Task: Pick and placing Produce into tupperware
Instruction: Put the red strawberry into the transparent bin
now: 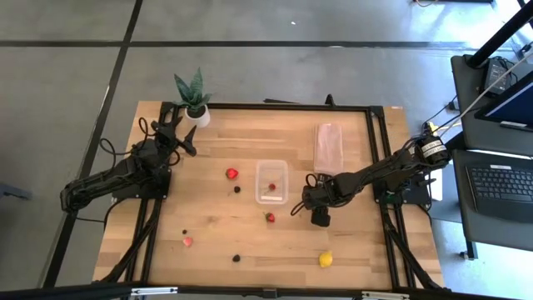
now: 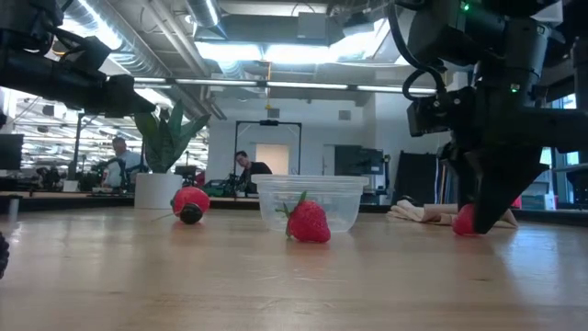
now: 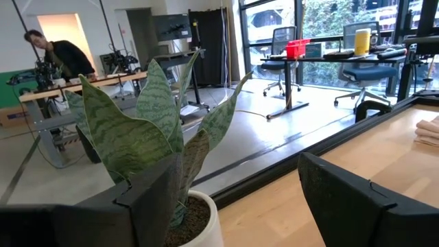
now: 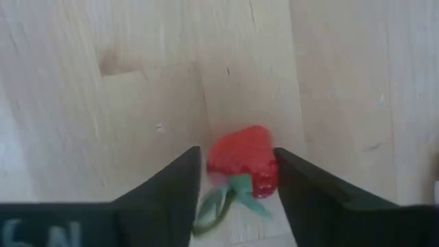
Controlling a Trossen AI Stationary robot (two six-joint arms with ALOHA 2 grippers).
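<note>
My right gripper (image 4: 236, 171) is down at the table just right of the clear tupperware (image 1: 271, 182) and is shut on a red strawberry (image 4: 243, 161). That strawberry also shows in the low view (image 2: 466, 221). The tupperware stands on the table with one strawberry (image 1: 271, 187) inside. Loose on the wood lie two more strawberries (image 1: 231, 173) (image 1: 270, 217), dark berries (image 1: 237, 189) (image 1: 236, 257), a pinkish piece (image 1: 188, 241) and the yellow lemon (image 1: 326, 259). My left gripper (image 3: 254, 206) waits open by the potted plant (image 1: 193, 100). My right gripper has the strawberry's red body (image 4: 267, 168) between its two fingers, one finger (image 4: 291, 185) on each side. The fingers come from above, pointing down. The strawberry still rests on the table (image 2: 466, 228), with its green stalk (image 4: 226, 195) toward the wrist.
The folded pinkish cloth (image 1: 329, 147) lies on the far right part of the table. The potted plant stands at the far left corner, right before my left gripper. A black frame (image 1: 283, 107) edges the table. People work at desks in the room behind.
</note>
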